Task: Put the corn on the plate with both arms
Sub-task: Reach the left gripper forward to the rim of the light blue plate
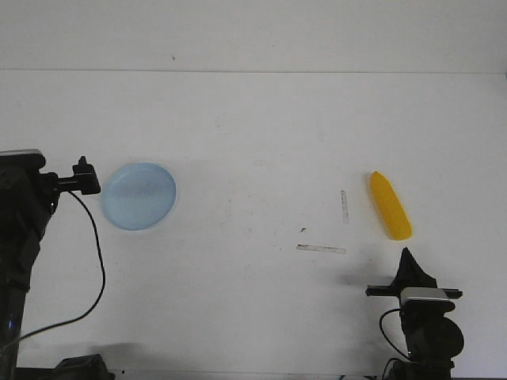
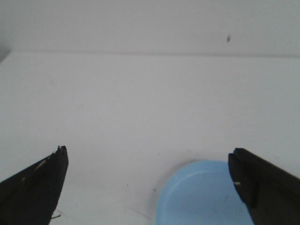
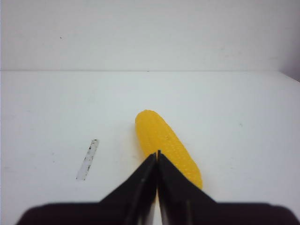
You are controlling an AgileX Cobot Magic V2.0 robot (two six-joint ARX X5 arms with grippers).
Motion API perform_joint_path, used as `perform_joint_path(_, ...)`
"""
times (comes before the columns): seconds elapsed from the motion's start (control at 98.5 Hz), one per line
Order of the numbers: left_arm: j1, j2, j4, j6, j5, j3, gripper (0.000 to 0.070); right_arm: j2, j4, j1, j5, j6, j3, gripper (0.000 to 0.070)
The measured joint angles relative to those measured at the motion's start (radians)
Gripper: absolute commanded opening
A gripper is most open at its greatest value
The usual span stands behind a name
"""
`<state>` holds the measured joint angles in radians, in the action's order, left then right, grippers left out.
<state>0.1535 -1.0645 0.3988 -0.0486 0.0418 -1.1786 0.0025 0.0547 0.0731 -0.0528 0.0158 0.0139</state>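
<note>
The yellow corn lies on the white table at the right, its pointed end away from me. My right gripper sits just short of its near end, shut, with nothing held. In the right wrist view the shut gripper overlaps the near part of the corn. The pale-blue plate rests at the left. My left arm stands beside it. My left gripper is open wide and empty, with the plate low between the fingers, close to one fingertip.
Two worn tape strips mark the table left of the corn; one strip shows in the right wrist view. A black cable hangs from the left arm. The white back wall closes the far edge.
</note>
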Motion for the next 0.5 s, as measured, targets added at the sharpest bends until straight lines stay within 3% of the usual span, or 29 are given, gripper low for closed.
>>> perform_joint_path(0.233,0.010,-0.225,0.152,0.026,-0.125,-0.068,0.0696,0.000,0.000,0.000,0.000,0.000,0.000,0.0006)
perform_joint_path(0.497,0.019,-0.412,0.155,0.034,-0.127,-0.068,0.0692,0.000,0.000,0.000,0.000,0.000,0.000,0.0006)
